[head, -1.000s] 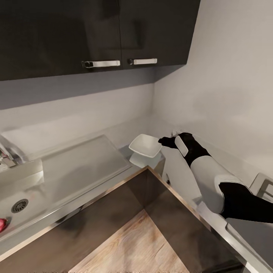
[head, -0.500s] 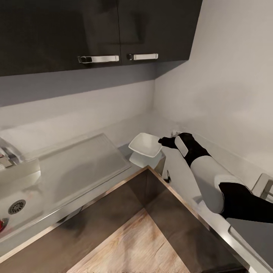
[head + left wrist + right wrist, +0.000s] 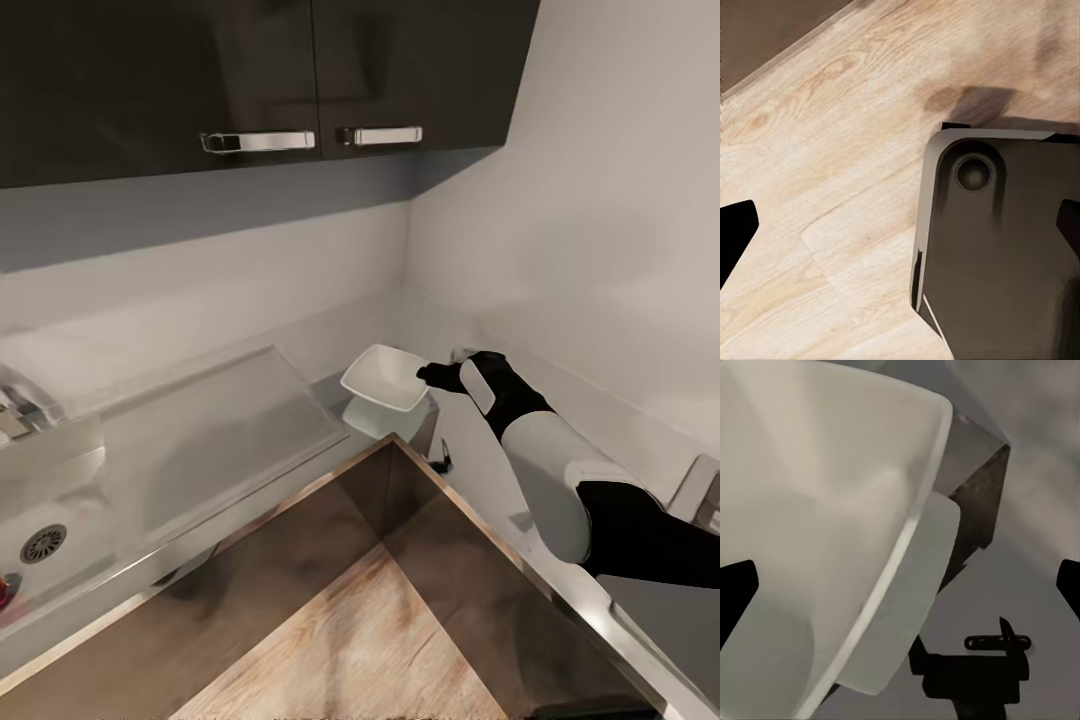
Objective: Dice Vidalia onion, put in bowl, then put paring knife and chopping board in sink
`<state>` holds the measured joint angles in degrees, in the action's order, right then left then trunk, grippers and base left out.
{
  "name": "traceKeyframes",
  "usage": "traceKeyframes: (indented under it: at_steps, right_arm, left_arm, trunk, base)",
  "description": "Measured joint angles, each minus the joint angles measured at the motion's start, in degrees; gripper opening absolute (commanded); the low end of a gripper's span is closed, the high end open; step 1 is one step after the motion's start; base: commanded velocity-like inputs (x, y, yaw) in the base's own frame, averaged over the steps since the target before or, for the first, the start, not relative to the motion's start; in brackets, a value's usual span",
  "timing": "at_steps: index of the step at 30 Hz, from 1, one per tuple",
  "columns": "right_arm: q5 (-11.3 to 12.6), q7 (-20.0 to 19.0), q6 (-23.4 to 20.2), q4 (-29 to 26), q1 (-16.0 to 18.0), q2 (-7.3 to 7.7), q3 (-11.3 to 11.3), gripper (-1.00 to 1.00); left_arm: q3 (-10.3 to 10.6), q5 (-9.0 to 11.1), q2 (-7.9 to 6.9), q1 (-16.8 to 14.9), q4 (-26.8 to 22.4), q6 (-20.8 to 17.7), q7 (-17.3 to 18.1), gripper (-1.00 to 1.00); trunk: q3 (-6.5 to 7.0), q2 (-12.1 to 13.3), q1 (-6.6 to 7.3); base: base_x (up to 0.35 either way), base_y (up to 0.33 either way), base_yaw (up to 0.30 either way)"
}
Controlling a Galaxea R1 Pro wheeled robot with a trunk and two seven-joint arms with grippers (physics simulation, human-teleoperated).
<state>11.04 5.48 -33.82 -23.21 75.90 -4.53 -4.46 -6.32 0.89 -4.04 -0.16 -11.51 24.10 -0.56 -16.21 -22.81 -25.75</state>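
Observation:
The white bowl (image 3: 383, 377) stands in the corner of the grey countertop (image 3: 470, 450), a solid pale base just below it. My right gripper (image 3: 432, 374) is at the bowl's right rim, reaching in along the right-hand counter. In the right wrist view the bowl (image 3: 817, 532) looms close, and the gripper (image 3: 900, 585) is open with its fingertips far apart. The sink (image 3: 60, 490) lies at far left with its drainboard (image 3: 220, 430). A red sliver of the Vidalia onion (image 3: 5, 590) shows at the frame edge. My left gripper (image 3: 900, 225) is open over wooden floor. Chopping board and paring knife are out of view.
Dark wall cabinets (image 3: 260, 80) hang above the counter. The two counters meet in an L, with wooden floor (image 3: 360, 650) between them. A small black object (image 3: 443, 462) sits on the countertop to the lower right of the bowl. My own dark base (image 3: 1005, 255) shows beside the left gripper.
The head camera has shifted, so the wall cabinets ride higher and the sink and onion sit further left. The right gripper stays at the bowl's rim.

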Motion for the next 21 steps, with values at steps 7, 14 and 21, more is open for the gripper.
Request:
traceKeyframes:
  at_steps: [7,14,21]
  right_arm:
    - [0.0,0.03,1.93,1.27,0.0,-0.01,0.0,1.0]
    - [0.03,0.02,2.16,1.89,0.0,0.01,0.01,1.0]
    - [0.11,0.02,2.19,1.94,0.0,0.01,0.01,1.0]
  left_arm:
    - [0.0,0.0,0.0,0.0,0.0,0.0,0.0,1.0]
    - [0.0,-0.01,0.0,0.0,0.0,0.0,0.0,1.0]
    - [0.0,-0.01,0.0,0.0,0.0,0.0,0.0,1.0]
  trunk:
    - [-0.63,0.0,0.0]
    - [-1.26,0.0,0.0]
    - [-1.89,0.0,0.0]
  base:
    - [0.002,0.001,0.0]
    - [0.0,0.0,0.0]
    - [0.0,0.0,0.0]
